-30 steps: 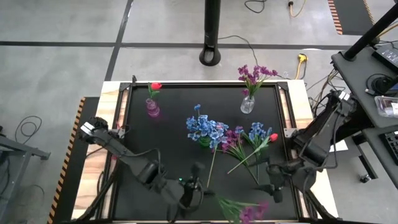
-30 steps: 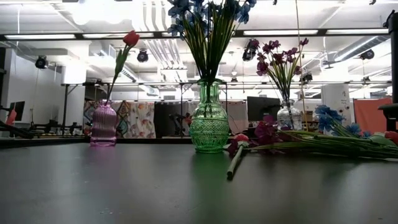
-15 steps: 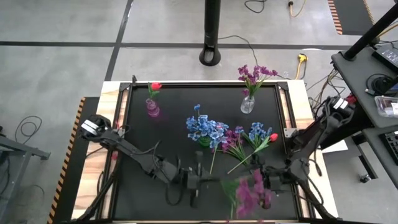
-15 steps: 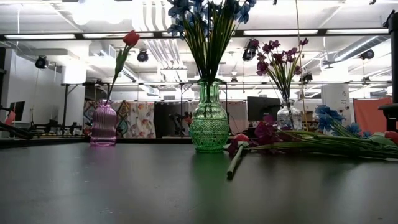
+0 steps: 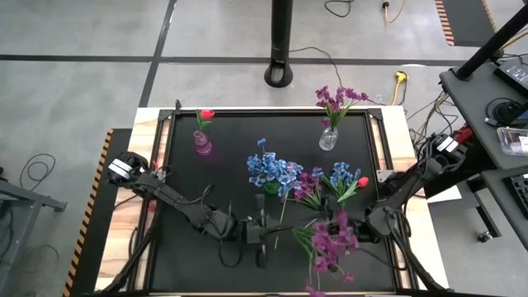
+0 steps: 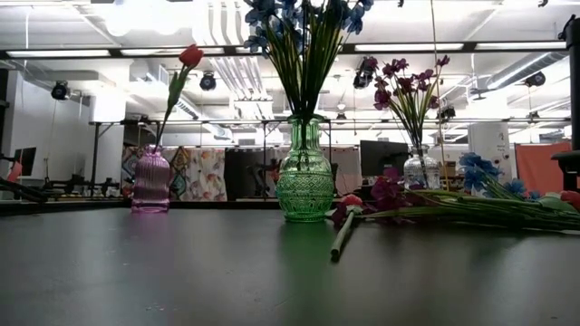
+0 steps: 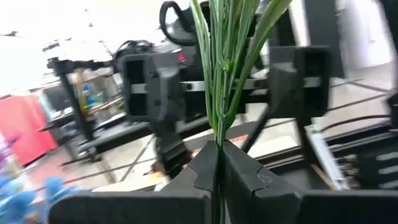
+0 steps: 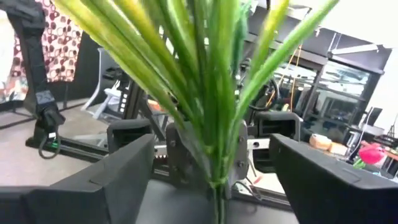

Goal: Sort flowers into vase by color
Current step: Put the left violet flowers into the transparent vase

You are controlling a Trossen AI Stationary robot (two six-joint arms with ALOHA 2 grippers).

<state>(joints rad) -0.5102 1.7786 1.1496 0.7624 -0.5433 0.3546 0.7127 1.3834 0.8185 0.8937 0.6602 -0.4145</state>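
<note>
Left gripper (image 5: 257,235) clamps purple spray (image 5: 330,246) stem lower-centre; right gripper (image 5: 363,227), fingers wide around it, should close squarely before left releases.

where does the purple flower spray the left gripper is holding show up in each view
high view: purple flower spray near the table's front edge, right of centre, between both grippers.
low view: not in it.
left wrist view: only its green stems, pinched in the left gripper.
right wrist view: stems fill the centre, between the right gripper's open fingers.
shared landmark: the green stem bundle.
</note>
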